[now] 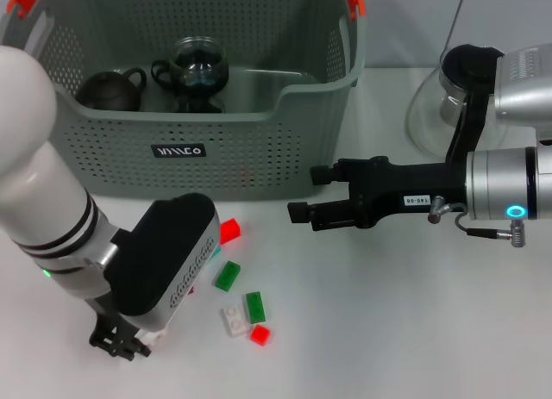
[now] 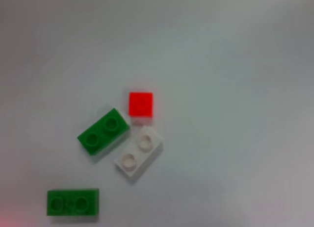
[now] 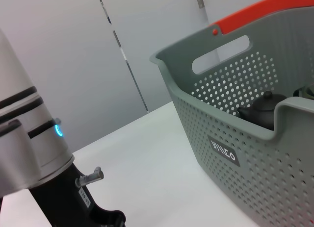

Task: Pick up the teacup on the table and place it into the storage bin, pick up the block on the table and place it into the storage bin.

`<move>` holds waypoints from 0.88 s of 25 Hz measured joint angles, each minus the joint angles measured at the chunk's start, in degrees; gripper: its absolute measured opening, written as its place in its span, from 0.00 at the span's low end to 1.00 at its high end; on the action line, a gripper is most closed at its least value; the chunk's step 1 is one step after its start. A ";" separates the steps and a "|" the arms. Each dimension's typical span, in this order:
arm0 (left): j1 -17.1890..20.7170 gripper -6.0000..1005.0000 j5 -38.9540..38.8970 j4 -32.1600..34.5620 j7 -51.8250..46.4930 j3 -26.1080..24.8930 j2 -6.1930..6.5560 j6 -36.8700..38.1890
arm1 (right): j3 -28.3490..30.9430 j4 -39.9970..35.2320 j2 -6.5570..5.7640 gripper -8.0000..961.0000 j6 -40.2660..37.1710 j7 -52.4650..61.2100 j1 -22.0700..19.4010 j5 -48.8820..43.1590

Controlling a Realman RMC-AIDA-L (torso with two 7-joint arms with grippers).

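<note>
Head view first: the storage bin (image 1: 185, 149) sits along the far edge of the table (image 1: 388, 330), and you can already see a dark teapot (image 1: 112, 89) and a dark glass teacup (image 1: 197, 67) standing inside it, so judge the cup step done. The loose blocks lie toward the near edge: a red block (image 1: 229, 231) just in front of the bin, a green block (image 1: 228, 276), a second green block (image 1: 255, 307), a white block (image 1: 233, 320) close to it, and a small red block (image 1: 260, 334). Your left pincer (image 1: 116, 339) is low at the near edge beside this cluster; you cannot tell whether it is released or clenched. Your right pincer (image 1: 304, 192) hovers mid-table beside the bin's front wall, fingers spread apart and holding nothing. A glass dome-like vessel (image 1: 431, 115) stands at the far right corner.

Left wrist view: you see four blocks on bare table, the white one close to a green one. Watch that; closing on one may drag or flip its neighbour, because they lie close together.

Right wrist view: the bin fills only its right part, with the right arm's own wrist (image 3: 34, 153) near. A sweep by this arm could clip the bin.
</note>
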 joint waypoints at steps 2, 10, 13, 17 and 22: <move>-0.07 0.43 -0.78 0.47 -0.35 -0.52 0.00 0.17 | 0.00 -0.03 -0.03 0.95 0.02 0.00 0.00 0.00; -3.03 0.42 -17.28 -1.12 -9.73 -17.84 0.36 3.02 | -0.01 -0.12 -0.77 0.95 0.05 -0.14 -0.52 -0.01; -3.44 0.42 -25.23 -0.10 -13.70 -28.96 0.67 7.27 | 0.00 -0.20 -1.76 0.95 -0.52 -0.09 -0.66 -0.02; -6.46 0.43 -35.22 1.28 -22.45 -44.45 2.53 11.19 | -0.03 -0.28 -2.84 0.95 -1.12 -0.06 -0.71 -0.14; -13.17 0.43 -42.15 -8.17 -31.50 -51.18 8.50 3.01 | -0.48 -0.29 -3.52 0.95 -1.82 -0.45 -0.67 -0.45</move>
